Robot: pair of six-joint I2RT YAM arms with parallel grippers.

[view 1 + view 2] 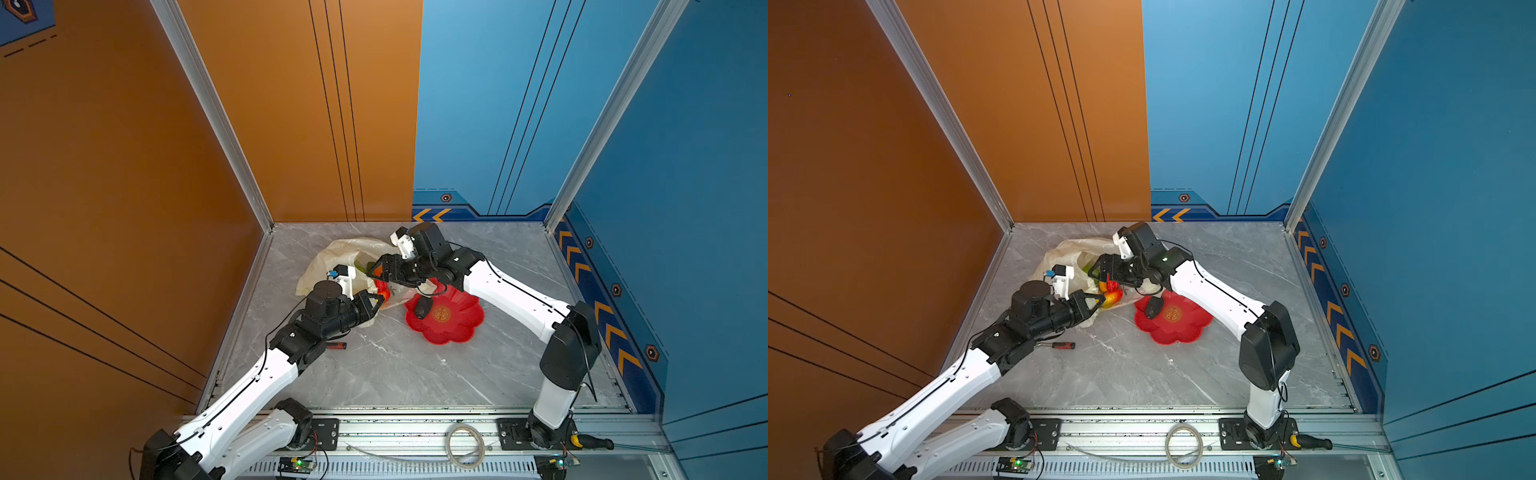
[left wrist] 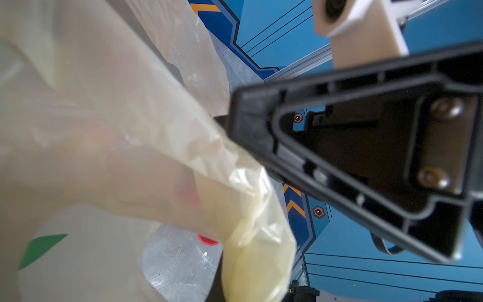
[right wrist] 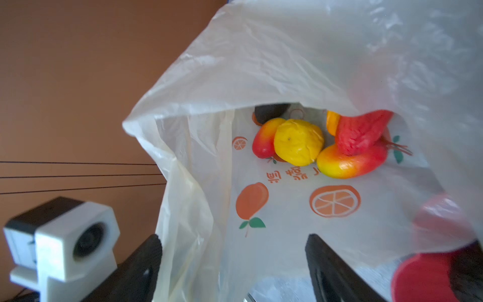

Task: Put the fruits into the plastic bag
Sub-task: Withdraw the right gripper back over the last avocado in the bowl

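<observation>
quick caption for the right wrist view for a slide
Right gripper, jaws open, at the mouth of the plastic bag; yellow, red-orange and dark fruits lie inside.

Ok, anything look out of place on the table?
A screwdriver lies on the table by the left arm; it has no part in this job. One dark fruit sits in the red dish, outside the bag.

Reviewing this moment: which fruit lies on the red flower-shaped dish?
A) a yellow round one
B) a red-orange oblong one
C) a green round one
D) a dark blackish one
D: in both top views only a dark blackish fruit lies on the red dish, while the right wrist view shows the yellow fruit and a red-orange fruit inside the plastic bag.
</observation>
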